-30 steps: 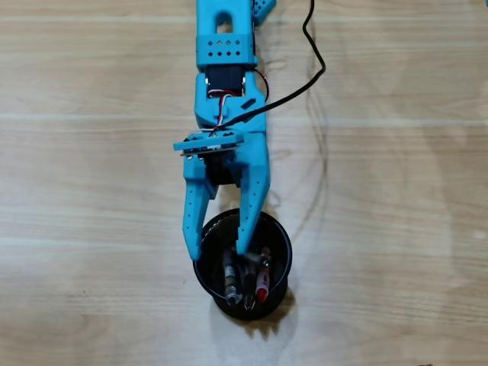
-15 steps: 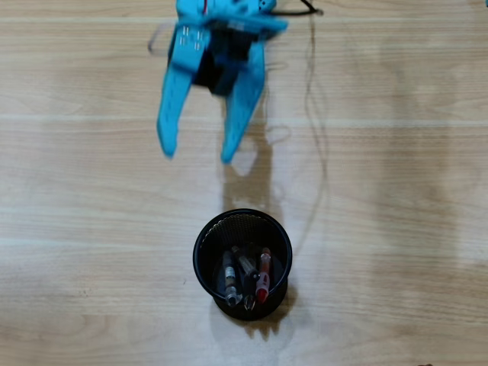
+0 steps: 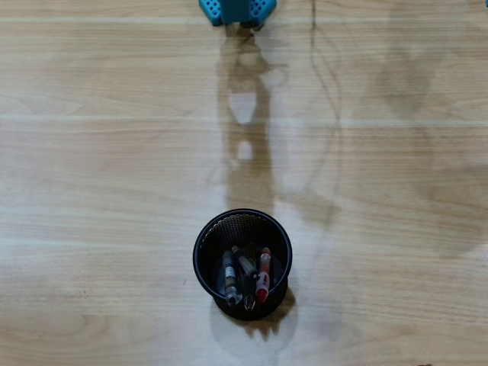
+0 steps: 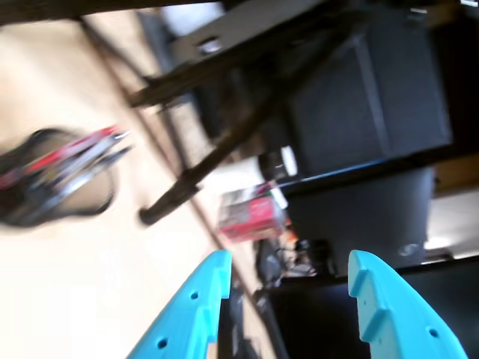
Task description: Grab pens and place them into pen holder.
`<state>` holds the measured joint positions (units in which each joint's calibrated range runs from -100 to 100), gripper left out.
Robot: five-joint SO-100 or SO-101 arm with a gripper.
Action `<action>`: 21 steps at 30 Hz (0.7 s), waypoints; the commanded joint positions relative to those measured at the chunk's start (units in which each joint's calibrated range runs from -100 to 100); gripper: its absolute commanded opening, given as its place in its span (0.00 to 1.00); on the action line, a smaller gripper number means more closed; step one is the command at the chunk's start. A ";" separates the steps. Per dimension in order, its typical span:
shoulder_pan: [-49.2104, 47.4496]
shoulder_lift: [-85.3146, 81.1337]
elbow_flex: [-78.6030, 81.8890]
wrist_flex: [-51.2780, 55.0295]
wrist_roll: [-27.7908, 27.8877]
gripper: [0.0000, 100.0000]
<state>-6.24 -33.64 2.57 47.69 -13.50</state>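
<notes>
The black wire-mesh pen holder (image 3: 242, 263) stands on the wooden table at the lower middle of the overhead view. Inside it lean a grey-clear pen (image 3: 228, 276), a dark pen (image 3: 247, 268) and a red pen (image 3: 263, 280); a fourth pen is hard to make out. In the wrist view the holder (image 4: 45, 187) is blurred at the left with the pens (image 4: 75, 153) sticking out of it. My blue gripper (image 4: 288, 262) is open and empty, far from the holder, pointing past the table edge. Only a blue part of the arm (image 3: 236, 11) shows at the top edge of the overhead view.
The arm's shadow (image 3: 244, 114) runs down the table toward the holder. Beyond the table edge the wrist view shows dark furniture legs (image 4: 224, 142), a black box (image 4: 359, 90) and a red-and-white object (image 4: 251, 213).
</notes>
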 commanded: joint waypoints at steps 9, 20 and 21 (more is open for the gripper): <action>4.46 -22.96 23.40 18.69 0.57 0.10; 4.37 -40.62 52.00 18.14 3.81 0.02; 4.37 -41.98 53.99 18.14 4.55 0.02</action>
<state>-1.38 -72.22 52.80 66.34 -10.79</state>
